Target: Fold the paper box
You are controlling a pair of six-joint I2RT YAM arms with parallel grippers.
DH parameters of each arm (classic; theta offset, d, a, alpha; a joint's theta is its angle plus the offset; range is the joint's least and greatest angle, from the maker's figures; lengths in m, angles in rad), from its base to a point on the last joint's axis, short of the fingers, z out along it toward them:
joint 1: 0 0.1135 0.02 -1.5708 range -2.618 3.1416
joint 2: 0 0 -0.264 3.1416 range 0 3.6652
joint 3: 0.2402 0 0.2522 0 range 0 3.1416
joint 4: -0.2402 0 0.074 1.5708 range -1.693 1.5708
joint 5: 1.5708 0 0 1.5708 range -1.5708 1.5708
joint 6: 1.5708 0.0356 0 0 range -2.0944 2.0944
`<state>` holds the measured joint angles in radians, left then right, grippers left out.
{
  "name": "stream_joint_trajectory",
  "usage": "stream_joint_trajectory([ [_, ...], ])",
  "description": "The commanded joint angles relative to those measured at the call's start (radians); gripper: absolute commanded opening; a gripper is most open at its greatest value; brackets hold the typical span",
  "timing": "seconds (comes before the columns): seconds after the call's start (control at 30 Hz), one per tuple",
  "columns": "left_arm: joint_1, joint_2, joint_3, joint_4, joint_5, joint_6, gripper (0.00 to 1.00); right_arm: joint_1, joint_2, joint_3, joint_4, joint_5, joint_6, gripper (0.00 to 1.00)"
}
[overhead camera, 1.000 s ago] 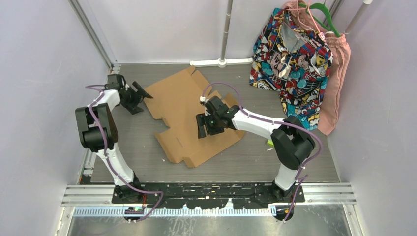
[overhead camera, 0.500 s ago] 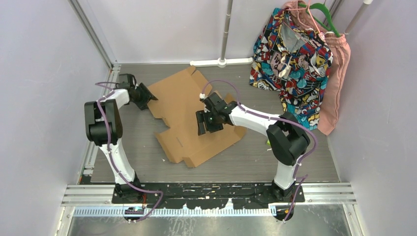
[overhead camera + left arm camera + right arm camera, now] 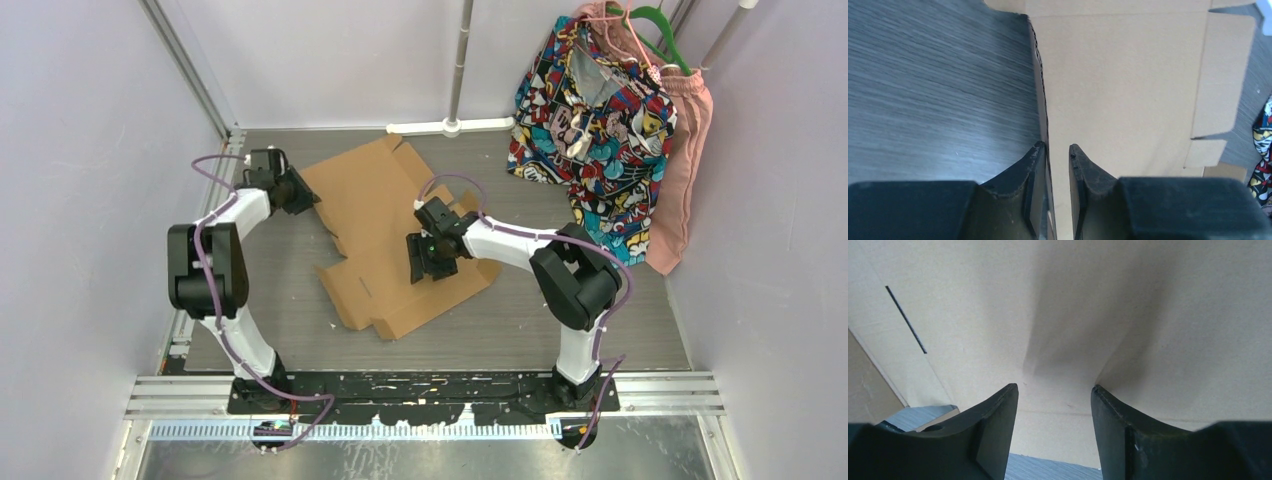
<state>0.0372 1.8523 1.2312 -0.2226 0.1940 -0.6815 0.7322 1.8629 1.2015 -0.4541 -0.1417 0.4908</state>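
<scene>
The paper box [image 3: 375, 215] lies as a flat brown die-cut sheet on the grey table, flaps spread. My left gripper [image 3: 303, 198] is at the sheet's far-left edge. In the left wrist view its jaws [image 3: 1058, 147] stand narrowly apart astride a raised edge strip of the paper box [image 3: 1123, 75]. The strip rests against the left finger [image 3: 1035, 165], with a gap to the other finger. My right gripper [image 3: 432, 262] is over the sheet's middle, open. Its fingertips [image 3: 1054, 390] point down at bare paper box [image 3: 1073, 305] with nothing between them.
Patterned and pink clothes [image 3: 600, 110] hang at the back right. A white pole [image 3: 458, 70] stands at the back wall on a white foot. Lilac walls close in left, right and behind. A small yellow-green scrap [image 3: 548, 290] lies by the right arm.
My left gripper moved right onto the sheet's edge and its jaws narrowed around the strip. My right gripper shifted slightly toward me over the sheet and closed a little.
</scene>
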Motion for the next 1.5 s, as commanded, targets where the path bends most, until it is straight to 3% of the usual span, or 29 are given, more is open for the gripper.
stream_joint_trajectory([
  [0.0, -0.074, -0.182, -0.035, 0.112, -0.092, 0.067, 0.25, -0.013, 0.007, -0.01, 0.034, 0.024, 0.028, 0.61],
  [0.37, -0.135, -0.403, -0.096, 0.142, -0.153, 0.127, 0.27, -0.025, 0.022, -0.032, 0.061, 0.032, 0.035, 0.61],
  [0.4, -0.133, -0.398, -0.087, 0.12, -0.174, 0.128, 0.29, -0.025, 0.02, -0.034, 0.064, 0.031, 0.034, 0.61],
  [0.43, -0.131, -0.383, -0.072, 0.095, -0.201, 0.13, 0.38, -0.026, 0.017, -0.037, 0.066, 0.029, 0.033, 0.61],
  [0.5, -0.1, -0.328, -0.02, 0.044, -0.183, 0.107, 0.56, -0.025, 0.016, -0.035, 0.053, 0.033, 0.023, 0.61],
  [0.57, -0.049, -0.24, 0.064, -0.004, -0.1, 0.057, 0.63, -0.026, 0.015, -0.039, 0.036, 0.046, 0.007, 0.61],
  [0.63, 0.021, -0.087, 0.212, -0.135, -0.026, 0.022, 0.66, -0.029, 0.016, -0.046, 0.021, 0.051, -0.011, 0.61],
  [0.73, 0.039, 0.088, 0.459, -0.323, -0.016, 0.048, 0.69, -0.034, 0.019, -0.059, -0.007, 0.047, -0.037, 0.62],
  [0.8, 0.048, 0.193, 0.604, -0.415, -0.025, 0.062, 0.7, -0.033, 0.019, -0.064, -0.026, 0.047, -0.053, 0.62],
  [0.93, 0.095, 0.385, 0.844, -0.541, 0.1, 0.058, 0.7, -0.035, 0.016, -0.061, -0.08, 0.051, -0.088, 0.62],
  [1.1, 0.134, 0.496, 0.92, -0.495, 0.225, 0.046, 0.7, -0.038, 0.033, -0.042, -0.122, 0.042, -0.119, 0.63],
  [1.2, 0.144, 0.557, 0.971, -0.552, 0.221, 0.07, 0.7, -0.038, 0.043, -0.038, -0.134, 0.036, -0.128, 0.63],
  [1.47, 0.148, 0.542, 0.854, -0.494, 0.19, 0.084, 0.71, -0.039, 0.051, -0.02, -0.142, 0.019, -0.127, 0.64],
])
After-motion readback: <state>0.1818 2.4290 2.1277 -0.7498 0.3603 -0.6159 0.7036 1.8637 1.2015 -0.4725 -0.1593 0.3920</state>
